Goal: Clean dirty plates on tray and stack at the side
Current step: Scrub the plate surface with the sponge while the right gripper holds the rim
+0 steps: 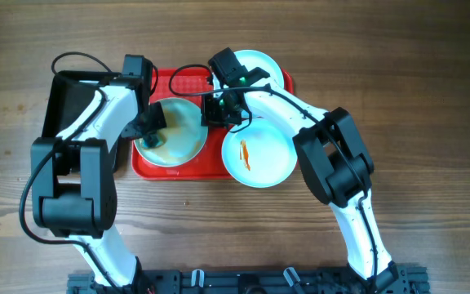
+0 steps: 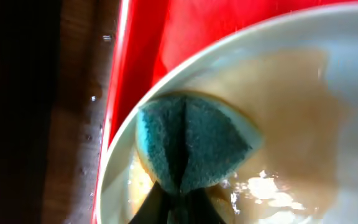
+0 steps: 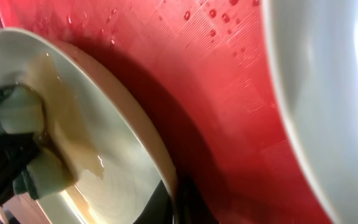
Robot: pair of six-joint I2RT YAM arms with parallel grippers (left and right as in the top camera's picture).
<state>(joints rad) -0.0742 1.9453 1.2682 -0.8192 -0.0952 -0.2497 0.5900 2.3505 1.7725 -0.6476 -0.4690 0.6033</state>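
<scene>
Three pale plates lie on the red tray [image 1: 184, 82]. The left plate [image 1: 182, 151] carries a brown watery film. My left gripper [image 1: 155, 118] is shut on a green sponge [image 2: 188, 146], which presses on this plate's [image 2: 328, 93] inner left side. My right gripper [image 1: 216, 110] is shut on the same plate's right rim [image 3: 166, 168], one jaw inside and one outside. A second plate [image 1: 259, 155] with an orange smear sits at the tray's front right. The third plate [image 1: 259, 67] lies at the back right, partly under the right arm.
A black tray [image 1: 62, 106] stands left of the red tray, mostly under the left arm. Water drops dot the red tray surface [image 3: 216, 56]. Bare wooden table [image 1: 431, 82] stretches to the right and along the front.
</scene>
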